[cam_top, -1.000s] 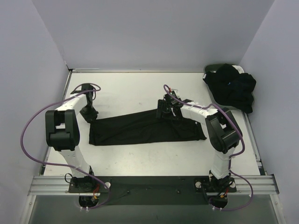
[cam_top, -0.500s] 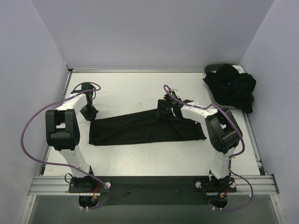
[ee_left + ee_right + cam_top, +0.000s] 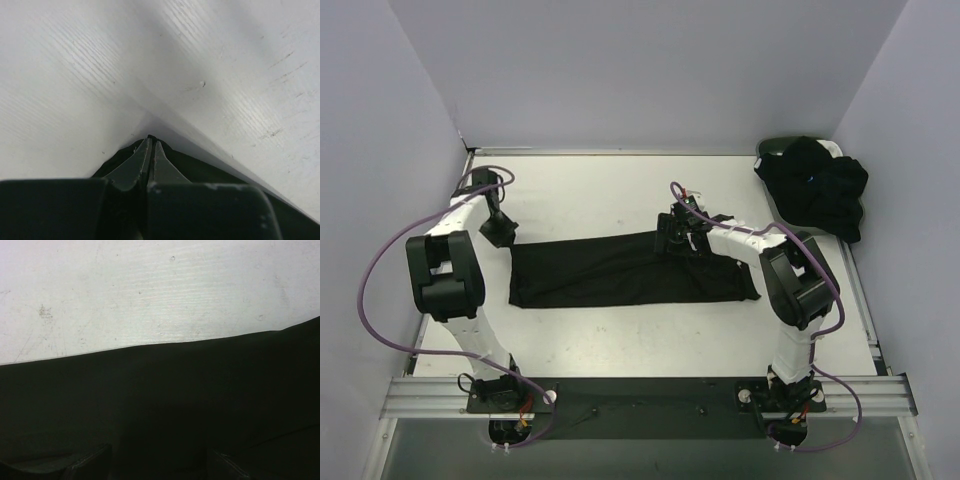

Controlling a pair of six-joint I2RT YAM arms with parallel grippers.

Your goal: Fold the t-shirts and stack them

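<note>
A black t-shirt (image 3: 630,270) lies as a long flat band across the middle of the table. My left gripper (image 3: 502,231) is at its far left corner, shut on that corner; in the left wrist view the closed gripper (image 3: 151,143) has black cloth (image 3: 200,167) round the fingertips. Over the shirt's far edge, right of centre, my right gripper (image 3: 670,240) is held low. In the right wrist view this gripper (image 3: 159,460) is open, with the black shirt (image 3: 165,400) spread flat under its two fingers and nothing held between them.
A dark oval basket (image 3: 772,148) stands at the back right corner, heaped with black shirts (image 3: 817,188) that hang over its rim; a bit of white cloth (image 3: 836,150) shows behind. The white tabletop (image 3: 590,190) runs to walls on three sides.
My left gripper has shut on the shirt's far left corner and moved left and away, drawing that corner out. The right arm has stayed still.
</note>
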